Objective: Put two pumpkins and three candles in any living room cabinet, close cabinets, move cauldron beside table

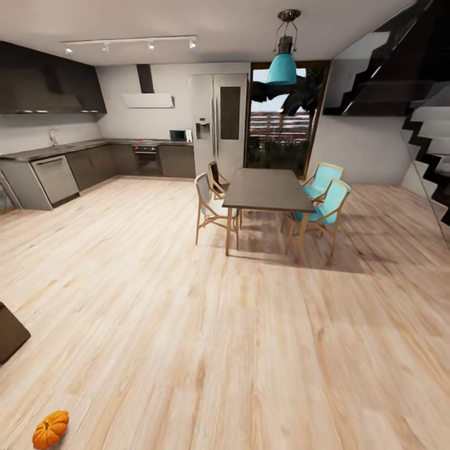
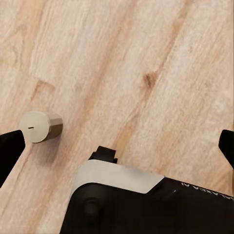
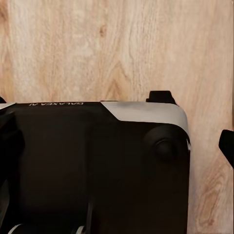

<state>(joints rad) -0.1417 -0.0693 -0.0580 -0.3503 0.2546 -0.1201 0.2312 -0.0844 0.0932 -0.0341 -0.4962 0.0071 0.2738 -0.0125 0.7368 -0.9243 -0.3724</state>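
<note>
in the left wrist view the left gripper (image 2: 119, 146) is seen with its two dark fingertips far apart at the frame's sides, nothing held between them, hanging over the wooden floor (image 2: 146, 58). a candle (image 2: 41, 126) stands upright on that floor, just beside one fingertip (image 2: 9, 151) and apart from it. the right gripper (image 3: 117, 141) is judged spread too, with one fingertip showing at each side of the frame, over bare floor and the robot's dark base (image 3: 92, 165).

the candle is judged light, stiff and prone to rolling if tipped over; it would best be taken across its round body. a pumpkin (image 1: 50, 429) rests on the floor at the head view's lower left; it is judged firm, and its ribs should give purchase across the widest part.

wide open floor is seen ahead. a dark corner (image 1: 11, 331) juts in at the left, and the dining table (image 1: 265, 189) with its chairs stands well apart.
</note>
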